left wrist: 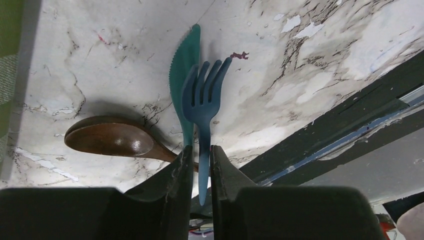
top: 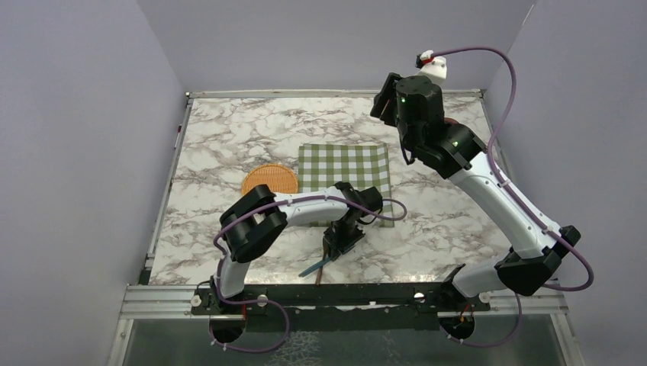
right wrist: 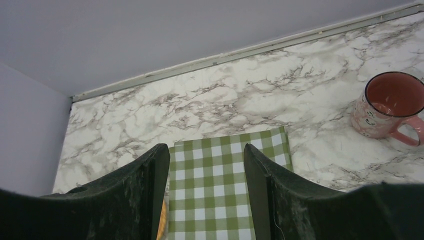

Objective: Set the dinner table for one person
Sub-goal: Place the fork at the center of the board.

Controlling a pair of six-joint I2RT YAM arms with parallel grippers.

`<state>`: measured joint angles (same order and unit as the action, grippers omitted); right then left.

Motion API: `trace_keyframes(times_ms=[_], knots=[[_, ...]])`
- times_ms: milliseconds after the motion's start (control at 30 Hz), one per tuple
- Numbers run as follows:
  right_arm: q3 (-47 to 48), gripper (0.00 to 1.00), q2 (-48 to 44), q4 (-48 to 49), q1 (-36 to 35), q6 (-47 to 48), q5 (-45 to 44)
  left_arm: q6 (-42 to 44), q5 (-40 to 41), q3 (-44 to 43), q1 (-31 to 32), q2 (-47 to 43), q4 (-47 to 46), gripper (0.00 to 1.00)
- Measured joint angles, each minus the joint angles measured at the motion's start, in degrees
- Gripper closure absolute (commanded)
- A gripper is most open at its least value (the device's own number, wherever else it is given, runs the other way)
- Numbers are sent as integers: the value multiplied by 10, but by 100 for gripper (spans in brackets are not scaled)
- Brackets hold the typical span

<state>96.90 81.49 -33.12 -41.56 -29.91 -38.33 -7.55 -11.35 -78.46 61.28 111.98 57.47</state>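
Cutlery step; left gripper (left wrist: 202,150) round blue fork (left wrist: 202,97) handle, clamp unclear; right gripper (right wrist: 206,155) apart, empty; next, probably: fork beside checked cloth (right wrist: 210,190).

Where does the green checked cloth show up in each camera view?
Top external: the green checked cloth lies at the centre of the table.
Left wrist: only a green sliver of the cloth shows, at the far left edge.
Right wrist: the cloth is at bottom centre.
Shared landmark: the marble tabletop beneath it.

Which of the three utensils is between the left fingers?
The blue fork; its handle runs down between the fingers. The teal knife lies right beside it, the wooden spoon off to the side.
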Motion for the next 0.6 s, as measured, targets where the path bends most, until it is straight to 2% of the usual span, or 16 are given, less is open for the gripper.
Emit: trace_keyframes(times_ms=[233,433,600], knots=[[0,39,-2,0,0,0,0,-1,2,-23,2,-2,13,66],[0,39,-2,0,0,4,3,-21,31,-57,2,-35,26,51],[0,28,-2,0,0,5,14,-78,101,-71,-17,-97,26,46]])
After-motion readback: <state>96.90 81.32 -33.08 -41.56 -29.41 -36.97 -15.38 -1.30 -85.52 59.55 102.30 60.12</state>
